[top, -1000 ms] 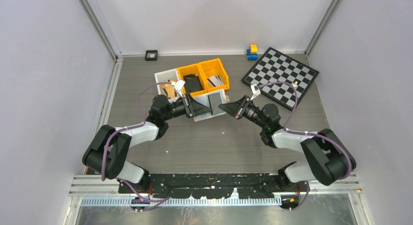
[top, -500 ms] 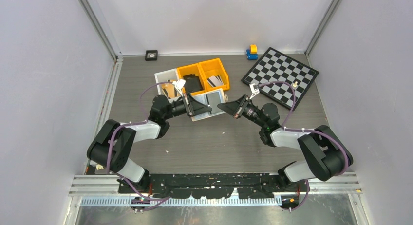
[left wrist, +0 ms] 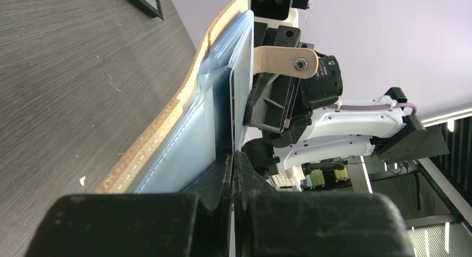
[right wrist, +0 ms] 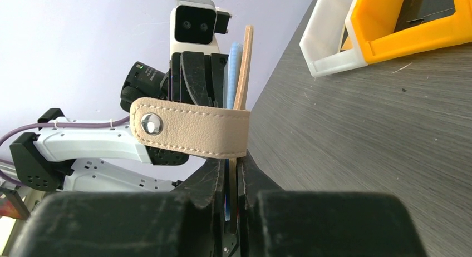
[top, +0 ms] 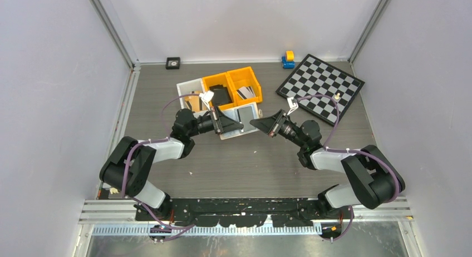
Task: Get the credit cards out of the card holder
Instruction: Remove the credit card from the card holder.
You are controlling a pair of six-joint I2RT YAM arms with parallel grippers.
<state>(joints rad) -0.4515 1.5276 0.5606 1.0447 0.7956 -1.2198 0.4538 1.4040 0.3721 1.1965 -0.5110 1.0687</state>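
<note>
Holder (left wrist: 177,109) was tan leather-look, matt, fine-grained, w/ stitched edge; strap (right wrist: 192,136) was the same hide, w/ a shiny metal snap (right wrist: 149,123); pockets (left wrist: 189,151) were clear bluish plastic, glossy, slightly wrinkled; card (left wrist: 239,84) was pale grey plastic, smooth, dull sheen; table (left wrist: 72,84) had a dark grey wood-grain look, matt, lightly scuffed; bins (right wrist: 406,43) were hard plastic, orange & white, semi-gloss; left gripper (left wrist: 234,159) & right gripper (right wrist: 234,165) were black plastic, matt, faintly textured.
</note>
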